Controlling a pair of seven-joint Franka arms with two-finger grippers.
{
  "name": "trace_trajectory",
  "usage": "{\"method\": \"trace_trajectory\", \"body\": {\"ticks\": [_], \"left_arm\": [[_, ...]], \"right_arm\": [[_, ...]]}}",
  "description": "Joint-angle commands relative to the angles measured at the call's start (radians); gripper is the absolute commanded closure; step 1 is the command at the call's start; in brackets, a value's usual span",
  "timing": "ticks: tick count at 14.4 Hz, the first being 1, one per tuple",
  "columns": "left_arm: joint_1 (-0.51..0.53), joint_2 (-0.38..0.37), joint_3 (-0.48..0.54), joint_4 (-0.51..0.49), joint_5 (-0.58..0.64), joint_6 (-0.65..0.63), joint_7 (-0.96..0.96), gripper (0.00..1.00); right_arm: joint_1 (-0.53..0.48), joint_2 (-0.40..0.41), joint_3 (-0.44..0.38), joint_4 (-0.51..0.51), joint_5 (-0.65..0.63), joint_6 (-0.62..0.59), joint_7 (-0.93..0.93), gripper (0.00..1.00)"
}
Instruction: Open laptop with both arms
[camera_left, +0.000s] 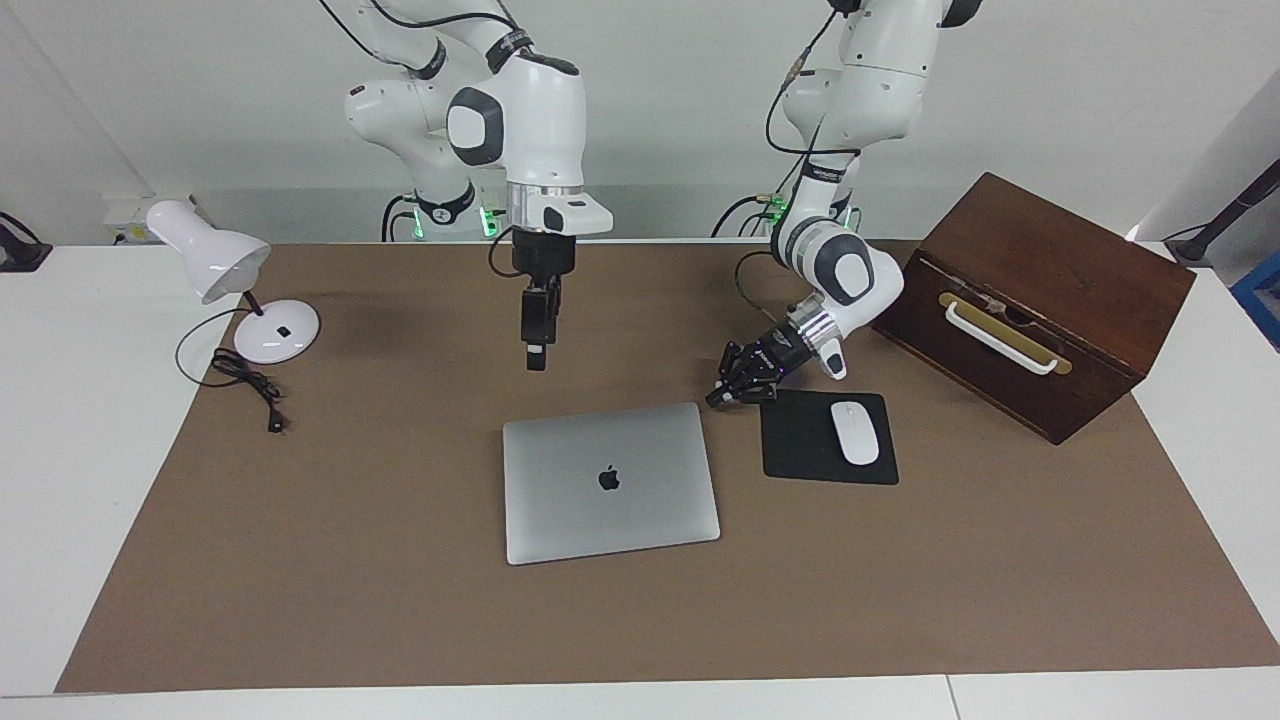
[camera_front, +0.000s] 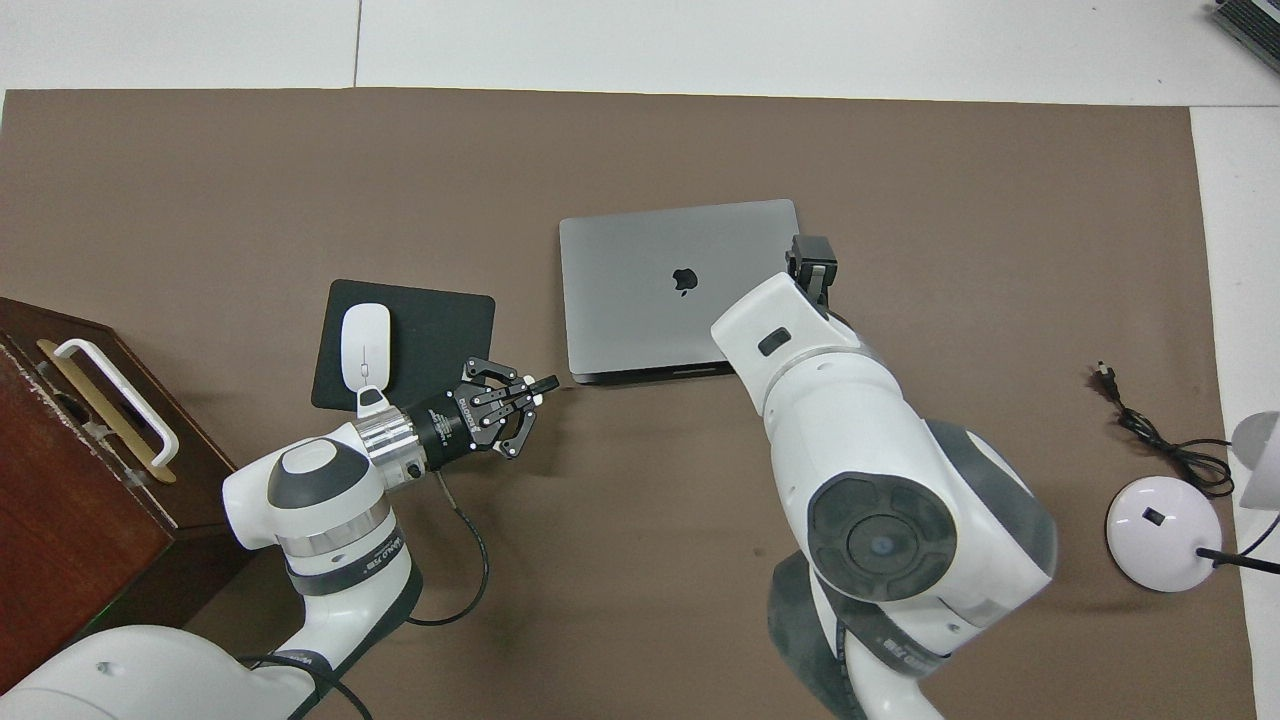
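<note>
The laptop (camera_left: 610, 482) lies closed on the brown mat, silver-grey with a dark apple logo on its lid; it also shows in the overhead view (camera_front: 670, 290). My left gripper (camera_left: 714, 399) is low by the mat, shut and empty, its tip pointing at the laptop's corner nearer to the robots toward the left arm's end. The overhead view shows a small gap between the left gripper (camera_front: 545, 384) and that corner. My right gripper (camera_left: 537, 362) hangs pointing down at a slant, raised over the mat by the laptop's edge toward the right arm's end (camera_front: 813, 262).
A black mouse pad (camera_left: 800, 445) with a white mouse (camera_left: 855, 432) lies beside the laptop, under the left wrist. A dark wooden box (camera_left: 1030, 300) with a white handle stands at the left arm's end. A white desk lamp (camera_left: 275, 330) and its cord (camera_left: 250, 385) are at the right arm's end.
</note>
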Motion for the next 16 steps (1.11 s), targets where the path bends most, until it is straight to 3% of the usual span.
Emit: {"method": "trace_trajectory", "body": {"ticks": [1, 12, 16], "left_arm": [[-0.022, 0.025, 0.01, 0.016, -0.057, 0.018, 0.045, 1.0], [-0.056, 0.061, 0.008, 0.057, -0.141, 0.033, 0.091, 1.0], [-0.06, 0.063, 0.008, 0.065, -0.154, 0.051, 0.091, 1.0]], "right_arm": [[0.008, 0.029, 0.005, -0.011, -0.024, 0.038, 0.07, 0.0], [0.062, 0.154, 0.003, -0.011, -0.028, 0.093, 0.085, 0.0], [0.063, 0.19, 0.003, -0.011, -0.114, 0.121, 0.189, 0.0]]}}
